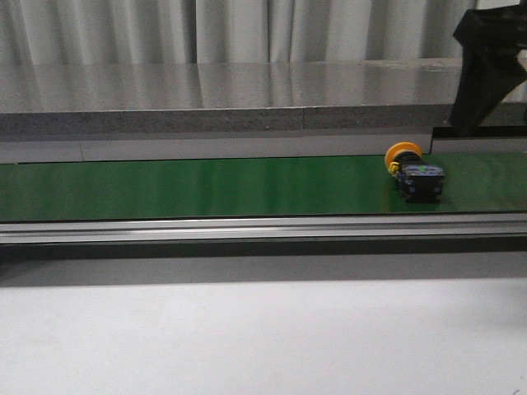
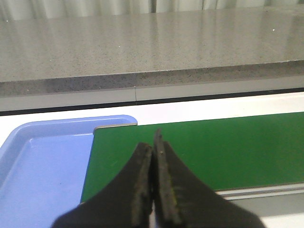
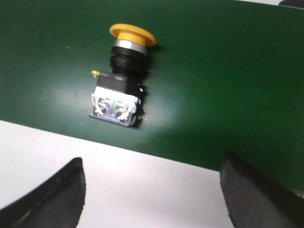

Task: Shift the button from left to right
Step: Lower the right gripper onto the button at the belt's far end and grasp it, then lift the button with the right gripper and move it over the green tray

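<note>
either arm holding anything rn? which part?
Nothing held. Left gripper is shut on nothing; right gripper is open above the yellow-capped black push-button lying on the green belt.

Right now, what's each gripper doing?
Left gripper: closed, holding nothing.
Right gripper: open, empty, above the button.

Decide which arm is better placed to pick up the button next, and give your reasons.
Right. Its open hand hangs over the button on the green belt; the left hand is shut, no button in its view.
</note>
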Robot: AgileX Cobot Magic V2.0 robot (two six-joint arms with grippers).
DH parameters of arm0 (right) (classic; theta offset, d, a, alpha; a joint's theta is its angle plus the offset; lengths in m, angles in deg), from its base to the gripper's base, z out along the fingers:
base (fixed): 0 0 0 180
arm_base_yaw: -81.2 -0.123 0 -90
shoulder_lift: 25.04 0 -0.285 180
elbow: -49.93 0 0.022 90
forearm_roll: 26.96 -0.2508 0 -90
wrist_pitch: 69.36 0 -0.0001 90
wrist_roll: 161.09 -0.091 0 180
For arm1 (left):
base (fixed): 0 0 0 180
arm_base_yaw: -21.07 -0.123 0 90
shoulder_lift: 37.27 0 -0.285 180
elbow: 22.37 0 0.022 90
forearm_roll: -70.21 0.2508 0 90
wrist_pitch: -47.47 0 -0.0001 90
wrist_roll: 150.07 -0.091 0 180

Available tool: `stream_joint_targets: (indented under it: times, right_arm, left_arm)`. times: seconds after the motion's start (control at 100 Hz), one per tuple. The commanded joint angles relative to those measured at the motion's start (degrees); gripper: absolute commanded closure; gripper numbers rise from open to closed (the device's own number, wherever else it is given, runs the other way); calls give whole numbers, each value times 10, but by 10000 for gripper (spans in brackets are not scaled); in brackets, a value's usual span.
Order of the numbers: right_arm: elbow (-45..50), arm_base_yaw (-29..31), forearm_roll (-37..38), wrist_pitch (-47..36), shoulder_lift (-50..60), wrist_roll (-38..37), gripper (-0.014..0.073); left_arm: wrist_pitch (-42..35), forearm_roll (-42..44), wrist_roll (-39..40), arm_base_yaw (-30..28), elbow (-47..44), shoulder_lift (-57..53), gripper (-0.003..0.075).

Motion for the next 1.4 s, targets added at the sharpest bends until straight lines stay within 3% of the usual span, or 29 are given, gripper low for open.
stream_joint_targets:
  times: [0.0, 0.53, 0.63, 0.89, 1.19, 1.39]
  right_arm:
    - [-32, -2, -5, -27, -7, 14, 11]
    - [-63, -1, 41, -61, -123, 34, 16]
    - [-63, -1, 42, -61, -134, 34, 80]
    - [-78, -1, 42, -34, -136, 34, 428]
    - [-160, 2, 79, 58, -135, 35, 442]
    - [-199, 50, 63, 92, -135, 87, 442]
  left_arm:
    - [-50, -6, 0, 6, 16, 2, 740]
    - [-50, -6, 0, 6, 16, 2, 740]
    - [-50, -6, 0, 6, 16, 2, 740]
    - [-50, -6, 0, 6, 16, 2, 740]
    - [-50, -6, 0, 6, 16, 2, 740]
    - [-50, -6, 0, 6, 16, 2, 740]
